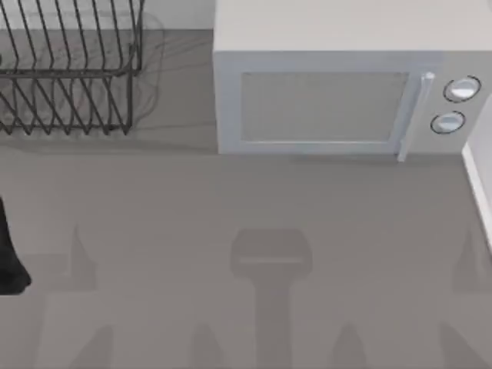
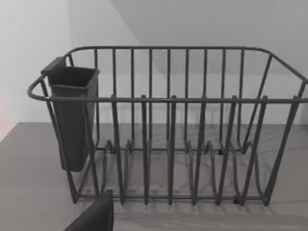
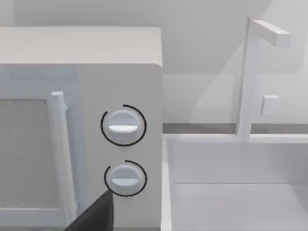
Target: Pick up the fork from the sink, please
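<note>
The fork is out of view. The white sink (image 3: 231,192) lies to the right of the microwave, and its rim runs along the right edge of the top view (image 1: 480,184). The part of the basin I can see holds nothing. A dark piece of my right gripper (image 3: 94,214) shows low in the right wrist view, facing the microwave's knobs and the sink's near corner. A dark piece of my left gripper (image 2: 94,216) shows in the left wrist view, in front of the dish rack. My left arm (image 1: 8,254) sits at the table's left edge.
A white microwave (image 1: 330,92) stands at the back centre, its two knobs (image 3: 123,126) on its right side. A dark wire dish rack (image 1: 69,69) with a cutlery cup (image 2: 72,115) stands at the back left. A white faucet (image 3: 250,72) rises behind the sink.
</note>
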